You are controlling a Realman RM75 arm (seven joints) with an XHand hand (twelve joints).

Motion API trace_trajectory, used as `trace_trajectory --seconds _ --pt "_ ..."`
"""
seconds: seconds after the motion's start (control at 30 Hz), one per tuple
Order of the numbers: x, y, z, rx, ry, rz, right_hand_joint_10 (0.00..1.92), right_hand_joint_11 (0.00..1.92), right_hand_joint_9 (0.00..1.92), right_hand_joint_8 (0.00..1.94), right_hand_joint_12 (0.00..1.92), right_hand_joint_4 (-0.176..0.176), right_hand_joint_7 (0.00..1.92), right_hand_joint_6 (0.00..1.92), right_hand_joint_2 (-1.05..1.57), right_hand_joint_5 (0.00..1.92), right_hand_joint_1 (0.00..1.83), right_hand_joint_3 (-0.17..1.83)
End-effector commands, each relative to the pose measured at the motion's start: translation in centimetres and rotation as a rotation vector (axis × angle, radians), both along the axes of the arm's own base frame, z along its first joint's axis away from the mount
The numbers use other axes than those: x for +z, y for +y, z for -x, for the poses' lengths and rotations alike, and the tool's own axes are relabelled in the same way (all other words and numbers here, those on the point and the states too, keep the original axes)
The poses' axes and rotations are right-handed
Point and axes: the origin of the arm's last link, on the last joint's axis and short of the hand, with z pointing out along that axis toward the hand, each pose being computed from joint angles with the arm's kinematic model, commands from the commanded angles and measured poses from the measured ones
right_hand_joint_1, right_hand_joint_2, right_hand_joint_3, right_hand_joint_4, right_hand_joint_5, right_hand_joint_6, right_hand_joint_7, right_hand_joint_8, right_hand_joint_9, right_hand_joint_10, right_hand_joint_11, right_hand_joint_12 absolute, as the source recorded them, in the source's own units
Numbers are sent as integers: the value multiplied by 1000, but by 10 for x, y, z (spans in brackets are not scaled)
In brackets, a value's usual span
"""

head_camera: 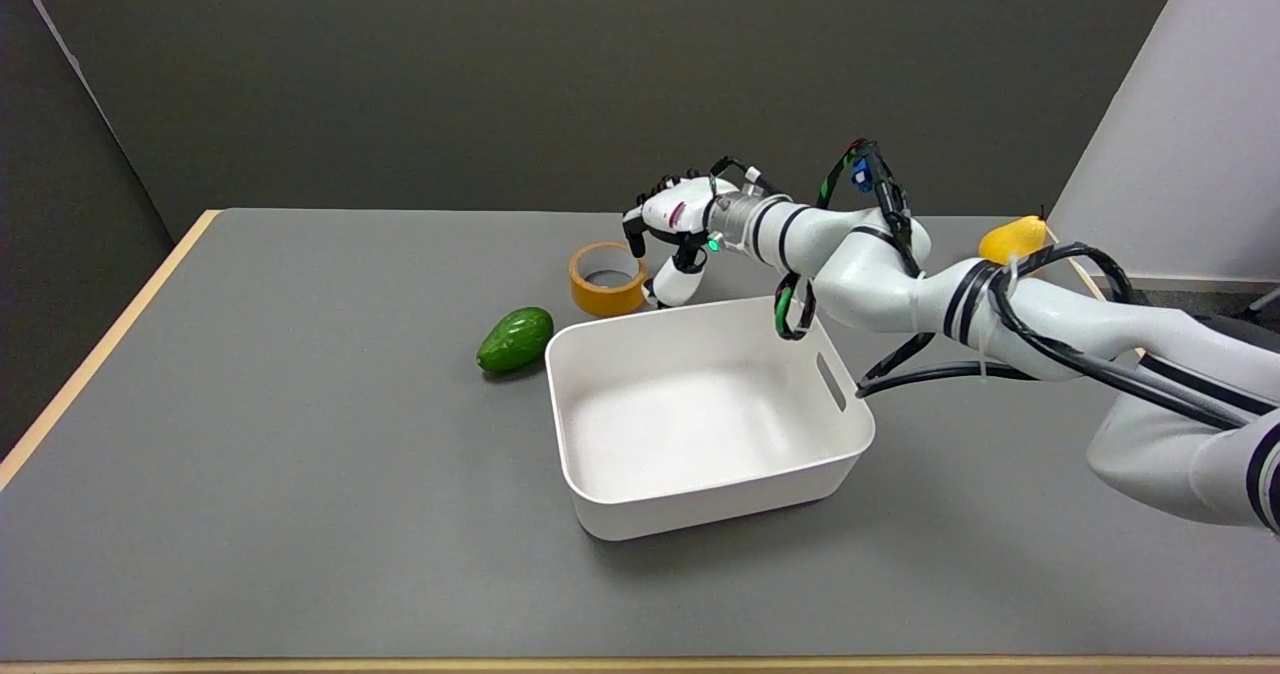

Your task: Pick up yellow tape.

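The yellow tape (pixel 606 279) is a short roll lying flat on the grey table, just behind the white bin's far left corner. My right hand (pixel 670 229) hovers right beside it, on its right and slightly above. The fingers curl downward, with one black fingertip over the roll's right rim and the thumb reaching down at the roll's right side. Nothing is lifted; the tape rests on the table. Whether the fingers touch the roll I cannot tell.
A white plastic bin (pixel 850 454) stands open in the middle of the table. A green avocado (pixel 515 339) lies left of it. A yellow fruit (pixel 1012 239) sits at the far right, behind my arm. The table's wooden edge (pixel 100 349) runs along the left.
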Motion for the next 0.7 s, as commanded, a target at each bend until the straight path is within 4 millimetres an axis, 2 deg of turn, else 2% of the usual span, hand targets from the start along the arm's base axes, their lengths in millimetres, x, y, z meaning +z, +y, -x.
trace_trajectory --seconds 0.03,0.1,0.43,0.7 --pt "-24 -3 10 -2 -31 -36 604 12 220 372 951 37 276 1150 711 338 745 975" --pt "-31 -5 12 -2 -44 -43 604 13 220 372 951 40 278 1152 711 339 746 975" --pt "-37 -12 24 -14 -57 -20 606 19 226 378 953 52 286 1161 714 344 755 977" --pt "-29 -11 45 -45 -53 17 607 23 230 382 955 58 290 1170 716 350 764 975"
